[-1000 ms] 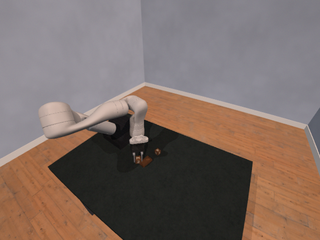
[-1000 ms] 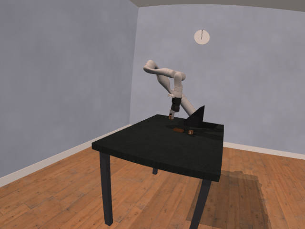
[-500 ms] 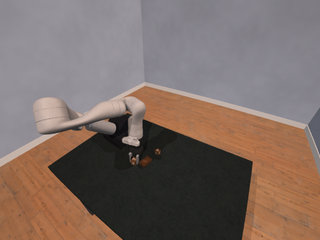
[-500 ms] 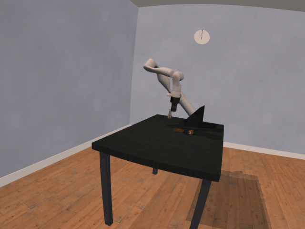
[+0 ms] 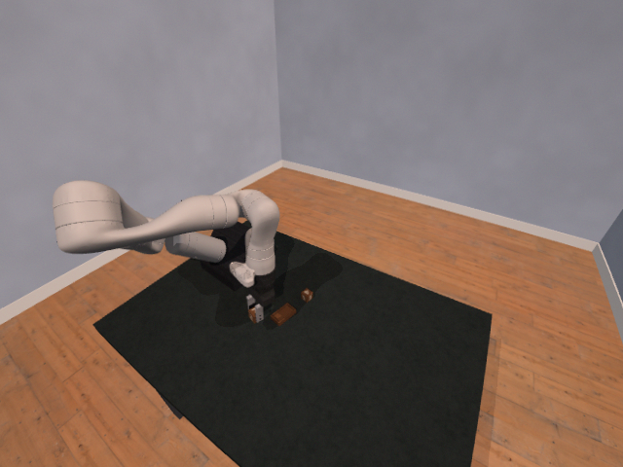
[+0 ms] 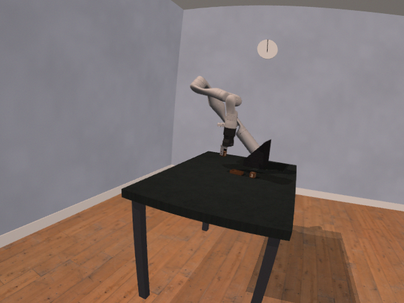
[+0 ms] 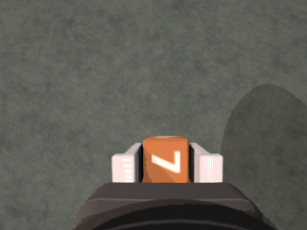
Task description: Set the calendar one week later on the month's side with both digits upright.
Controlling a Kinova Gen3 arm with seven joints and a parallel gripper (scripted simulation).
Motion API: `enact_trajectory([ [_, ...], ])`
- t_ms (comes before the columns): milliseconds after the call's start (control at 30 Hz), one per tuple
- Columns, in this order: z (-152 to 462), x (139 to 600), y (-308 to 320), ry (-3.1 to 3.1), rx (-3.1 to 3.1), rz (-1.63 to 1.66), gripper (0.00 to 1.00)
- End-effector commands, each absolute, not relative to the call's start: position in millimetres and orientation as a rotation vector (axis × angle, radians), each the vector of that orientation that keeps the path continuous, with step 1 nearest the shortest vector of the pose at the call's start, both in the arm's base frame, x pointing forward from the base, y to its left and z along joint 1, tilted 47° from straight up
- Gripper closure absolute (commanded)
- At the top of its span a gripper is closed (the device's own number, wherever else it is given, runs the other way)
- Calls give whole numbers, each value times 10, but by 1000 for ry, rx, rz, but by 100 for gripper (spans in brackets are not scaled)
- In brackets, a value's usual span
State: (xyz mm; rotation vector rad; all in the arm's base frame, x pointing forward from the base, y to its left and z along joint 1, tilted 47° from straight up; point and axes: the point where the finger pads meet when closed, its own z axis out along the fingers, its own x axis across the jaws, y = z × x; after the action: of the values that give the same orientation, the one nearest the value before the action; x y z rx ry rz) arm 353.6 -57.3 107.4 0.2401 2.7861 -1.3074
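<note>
From the top: pinching a digit cube between the two fingers of the gripper, above the dark table. Just to the right of the hand in this view, the calendar's brown tray, with the second digit cube farther right, outside the tray and apart from it. Month's name too small to read.

From the exterior: hanging over the table with the cube at the fingertips. Lower and to the right of the hand, the tray on the table; beyond it to the right, the second cube, on the table, with a light 3 on one face.

From the wrist: a white 7 on its side on the pinched cube's visible orange face, with a pale finger on either side. To the right of the hand, a rounded shadow across the table.
</note>
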Motion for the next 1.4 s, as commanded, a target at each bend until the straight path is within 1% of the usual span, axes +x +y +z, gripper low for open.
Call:
enact_trajectory([
  [0, 1105, 3536, -567, 2746, 335, -1283, 40],
  [400, 1145, 3467, -593, 2485, 870, -1142, 40],
  [967, 1160, 3432, -589, 2144, 1336, -958, 40],
  [1367, 1161, 3433, -578, 1950, 1539, -854, 40],
])
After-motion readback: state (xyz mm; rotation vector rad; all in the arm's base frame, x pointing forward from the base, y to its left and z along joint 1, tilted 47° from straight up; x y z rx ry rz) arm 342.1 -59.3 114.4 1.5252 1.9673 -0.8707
